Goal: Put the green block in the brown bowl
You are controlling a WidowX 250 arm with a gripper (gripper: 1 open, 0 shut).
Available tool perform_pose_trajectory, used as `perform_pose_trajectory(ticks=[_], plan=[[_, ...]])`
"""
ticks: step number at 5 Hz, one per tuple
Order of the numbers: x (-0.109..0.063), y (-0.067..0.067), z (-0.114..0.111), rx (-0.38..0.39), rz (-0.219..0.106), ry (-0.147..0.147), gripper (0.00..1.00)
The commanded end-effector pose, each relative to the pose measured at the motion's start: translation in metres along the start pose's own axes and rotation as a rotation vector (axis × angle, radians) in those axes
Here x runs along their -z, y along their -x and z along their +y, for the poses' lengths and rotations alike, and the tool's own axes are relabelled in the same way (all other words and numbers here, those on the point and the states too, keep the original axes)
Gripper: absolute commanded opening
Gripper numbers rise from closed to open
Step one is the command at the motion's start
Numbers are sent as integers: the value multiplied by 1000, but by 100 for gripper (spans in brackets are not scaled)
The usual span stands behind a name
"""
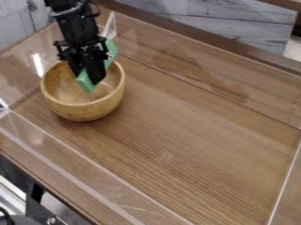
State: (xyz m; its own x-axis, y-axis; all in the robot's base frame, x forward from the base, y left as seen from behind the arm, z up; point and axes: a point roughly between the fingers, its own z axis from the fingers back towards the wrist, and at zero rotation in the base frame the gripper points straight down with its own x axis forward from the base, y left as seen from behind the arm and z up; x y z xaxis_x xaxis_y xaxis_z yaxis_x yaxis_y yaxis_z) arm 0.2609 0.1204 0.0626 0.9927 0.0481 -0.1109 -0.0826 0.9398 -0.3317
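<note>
End effector [90, 77] clamped tight on green block [97, 70], tilted, dipped inside brown bowl [70, 104] toward its 1 o'clock rim, on wooden desk [200, 132].

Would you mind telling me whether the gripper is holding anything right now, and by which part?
The gripper is shut on the green block, gripping around its middle; the block hangs tilted over the brown bowl.

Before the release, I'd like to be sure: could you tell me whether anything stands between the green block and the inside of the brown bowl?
Nothing visible does. The gripper is shut on the green block, which hangs tilted over the open mouth of the brown bowl, and the part of the bowl's inside in view below it holds nothing.
</note>
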Motion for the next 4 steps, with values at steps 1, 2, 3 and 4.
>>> perform_pose_trajectory(ticks=[1, 2, 3, 4], plan=[[-13, -11, -3, 23, -43, -20, 0], [-12, -12, -3, 21, -41, -17, 0], [-12, -13, -3, 20, -38, -14, 0], [-11, -15, -3, 18, -35, -11, 0]])
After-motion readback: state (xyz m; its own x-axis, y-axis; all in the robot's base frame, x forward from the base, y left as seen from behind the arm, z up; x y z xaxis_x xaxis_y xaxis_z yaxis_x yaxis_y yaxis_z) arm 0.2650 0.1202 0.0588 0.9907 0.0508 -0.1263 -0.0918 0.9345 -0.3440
